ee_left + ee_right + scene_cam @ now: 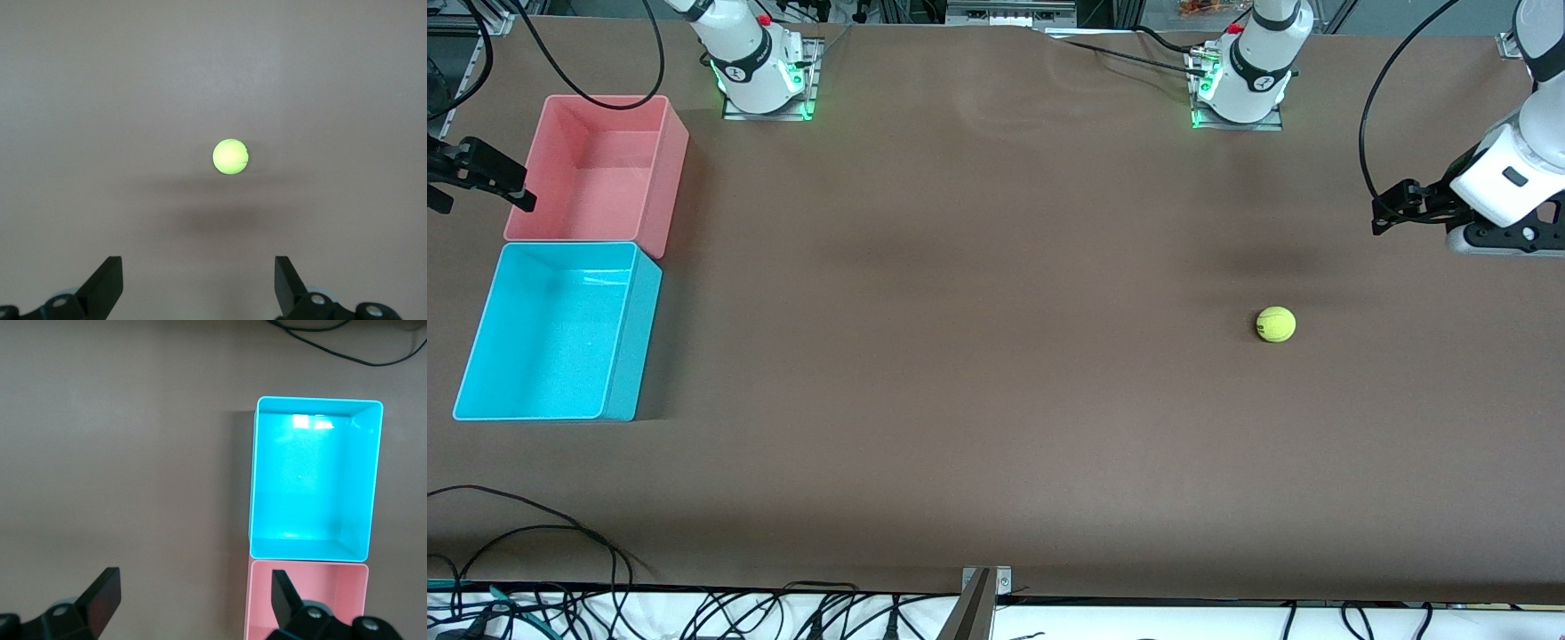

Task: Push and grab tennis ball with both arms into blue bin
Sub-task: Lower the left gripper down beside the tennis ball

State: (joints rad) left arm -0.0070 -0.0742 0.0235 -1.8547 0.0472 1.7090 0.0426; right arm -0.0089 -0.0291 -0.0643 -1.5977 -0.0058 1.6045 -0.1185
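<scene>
one bright cyan-blue rectangular plastic bin [560, 333] sits nearest at the right arm's end, touching one pink plastic bin [600, 169] just farther off. one fuzzy yellow-green tennis ball [1275, 324] rests alone toward the left arm's end, well apart from both, so it likely needs pushing across. two grippers hang released: left gripper [199, 283] near the ball, right gripper [195, 600] by the pink bin.
</scene>
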